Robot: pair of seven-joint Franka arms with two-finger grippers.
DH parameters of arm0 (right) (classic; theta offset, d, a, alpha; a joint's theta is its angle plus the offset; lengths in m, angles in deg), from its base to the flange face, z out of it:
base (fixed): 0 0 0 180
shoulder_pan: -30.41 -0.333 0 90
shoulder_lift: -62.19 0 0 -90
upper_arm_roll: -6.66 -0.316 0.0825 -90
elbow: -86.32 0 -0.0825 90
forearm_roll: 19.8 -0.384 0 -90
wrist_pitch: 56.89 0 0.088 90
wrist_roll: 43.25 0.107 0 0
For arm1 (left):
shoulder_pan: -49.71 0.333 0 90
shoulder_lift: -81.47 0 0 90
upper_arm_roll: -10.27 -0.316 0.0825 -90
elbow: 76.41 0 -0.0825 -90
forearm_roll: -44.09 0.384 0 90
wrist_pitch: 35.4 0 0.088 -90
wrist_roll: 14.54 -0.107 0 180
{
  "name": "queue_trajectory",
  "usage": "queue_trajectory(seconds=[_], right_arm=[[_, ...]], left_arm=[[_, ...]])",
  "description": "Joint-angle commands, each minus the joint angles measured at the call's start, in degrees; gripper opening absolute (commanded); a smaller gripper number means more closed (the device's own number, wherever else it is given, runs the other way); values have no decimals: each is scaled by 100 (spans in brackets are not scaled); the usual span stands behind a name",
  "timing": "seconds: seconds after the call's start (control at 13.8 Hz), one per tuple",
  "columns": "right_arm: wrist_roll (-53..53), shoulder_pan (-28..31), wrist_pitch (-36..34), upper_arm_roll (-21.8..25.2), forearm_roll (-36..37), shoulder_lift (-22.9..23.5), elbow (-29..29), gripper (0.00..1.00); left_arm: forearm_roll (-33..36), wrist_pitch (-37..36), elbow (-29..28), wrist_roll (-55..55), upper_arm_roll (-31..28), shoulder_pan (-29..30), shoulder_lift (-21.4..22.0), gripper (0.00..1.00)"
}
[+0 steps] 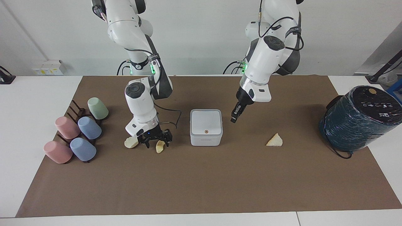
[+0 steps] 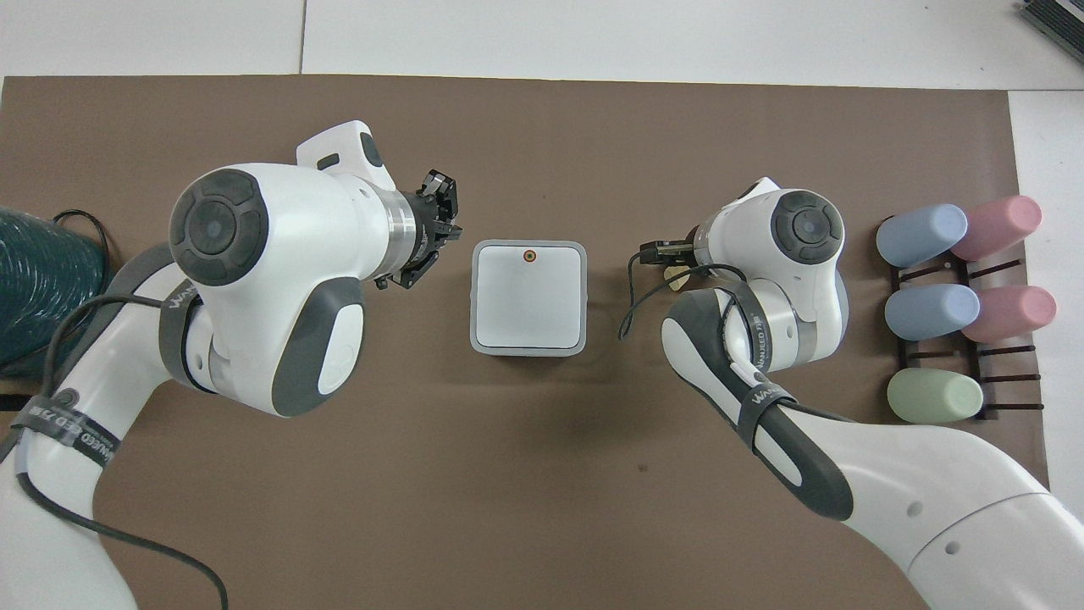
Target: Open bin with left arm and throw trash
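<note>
Right gripper down at the finger-shaped scrap, left gripper poised beside the closed bin

The white bin [image 1: 206,127] sits mid-mat on the brown surface [image 1: 201,182], lid down, orange dot at the 6 o'clock edge in the facing view. The right gripper [image 1: 156,140] is low over the finger-shaped scrap [image 1: 160,146], jaws spread apart to either side of it; the lumpy scrap [image 1: 131,142] lies just beside at 9 o'clock. The left gripper [image 1: 234,118] hangs above the mat at the bin's 2 o'clock, jaws pressed together and holding nothing. The triangular wedge [image 1: 274,140] rests at the bin's 3 o'clock, well apart. Pastel cups [image 1: 78,133] on a rack stand at the right arm's end, a dark-teal wrapped cylinder [image 1: 358,117] at the left arm's end.
</note>
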Motion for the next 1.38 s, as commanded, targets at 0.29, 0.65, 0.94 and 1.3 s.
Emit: queue_trajectory(seconds=[0.29,0.65,0.94,1.3], right_arm=[[23,94,-528,-27,-106,-108,80,0],[32,146,-906,-19,-115,-573,176,0],[49,243,-1416,-10,-124,-899,378,0],[216,217,-1557,-10,-124,-1075,370,0]], left_arm=[[-86,838,-93,803,-91,-514,-577,0],[-86,706,-137,865,-82,-707,-560,0],[-86,688,-295,900,-82,-804,-533,0],[-86,750,-453,865,-91,-945,-595,0]])
